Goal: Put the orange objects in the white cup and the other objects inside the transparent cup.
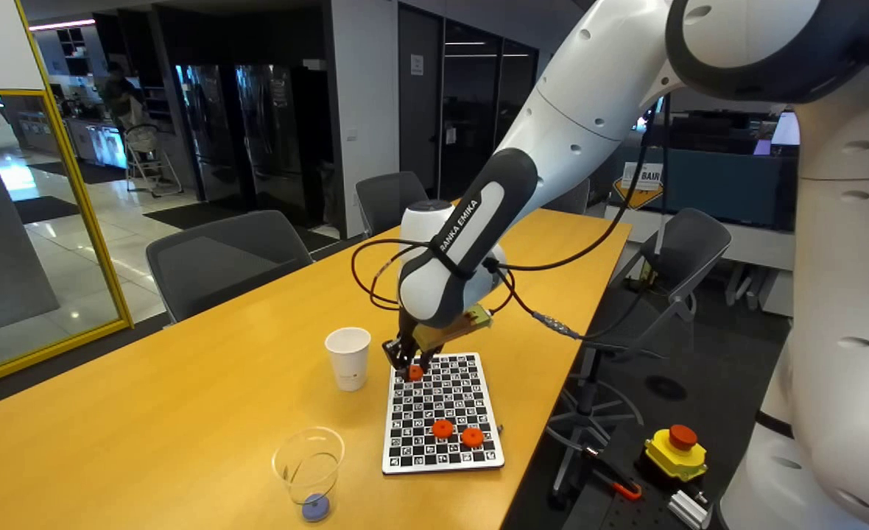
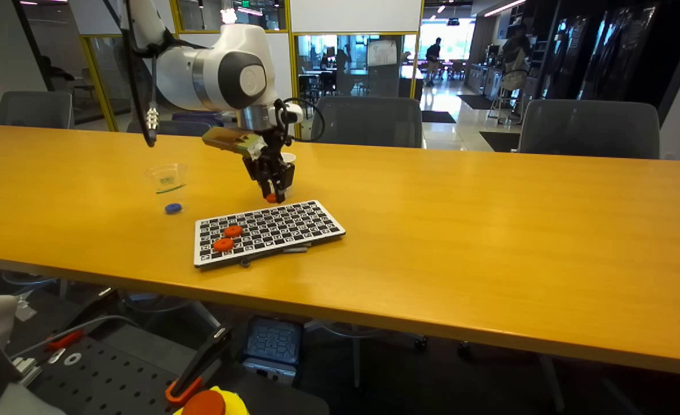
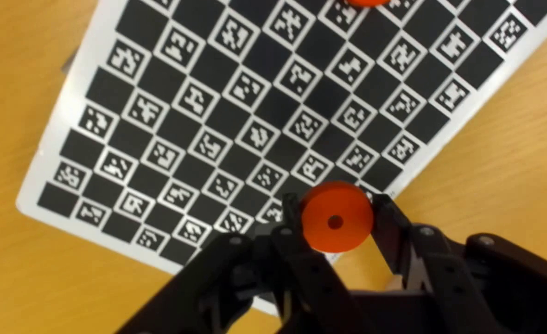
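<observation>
While a clear plastic cup (image 1: 315,475) at left holds a blue disc (image 1: 315,507), a white paper cup (image 1: 348,366) stands to its right, mostly hidden in an exterior view by the claw (image 2: 272,195). Next, the claw is clamped on a round orange disc (image 3: 337,206) above a checkered board's (image 1: 442,397) edge; the wrist view reveals the disc's small central hole. Two more orange discs (image 1: 442,428) lie on the board.

We take this for an office meeting space: we see a long, wood-toned desk (image 2: 490,248) with grey mesh-backed chairs (image 2: 590,129) along both sides, yellow-framed glass panels (image 2: 346,72) and, farther back, what look like tall dark refrigerators (image 1: 269,136).
</observation>
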`<state>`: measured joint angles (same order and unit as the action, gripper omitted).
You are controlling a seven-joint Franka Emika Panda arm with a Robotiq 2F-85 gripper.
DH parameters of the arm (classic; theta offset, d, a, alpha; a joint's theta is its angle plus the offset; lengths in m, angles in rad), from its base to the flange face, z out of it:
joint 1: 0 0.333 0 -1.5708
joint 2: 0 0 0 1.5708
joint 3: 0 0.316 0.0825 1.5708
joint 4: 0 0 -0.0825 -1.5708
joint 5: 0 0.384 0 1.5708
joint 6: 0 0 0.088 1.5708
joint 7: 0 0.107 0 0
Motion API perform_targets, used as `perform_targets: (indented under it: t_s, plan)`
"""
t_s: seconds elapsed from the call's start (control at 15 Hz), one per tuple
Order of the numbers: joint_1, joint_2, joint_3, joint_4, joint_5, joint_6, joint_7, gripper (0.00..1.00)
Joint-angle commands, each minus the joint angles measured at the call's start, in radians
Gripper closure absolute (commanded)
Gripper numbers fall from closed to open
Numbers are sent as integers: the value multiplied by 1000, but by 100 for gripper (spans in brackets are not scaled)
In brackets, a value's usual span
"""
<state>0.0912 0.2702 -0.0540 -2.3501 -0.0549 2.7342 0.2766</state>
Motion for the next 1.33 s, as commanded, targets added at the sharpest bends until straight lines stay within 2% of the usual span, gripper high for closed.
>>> perform_targets:
  t_s: [0.0, 0.47, 1.27]
  plan:
    - [-8, -8, 26, 115, 16, -64, -49, 76]
    - [-7, 43, 57, 317, 15, -178, -97, 76]
    - [-17, 172, 80, 483, 45, -259, -160, 76]
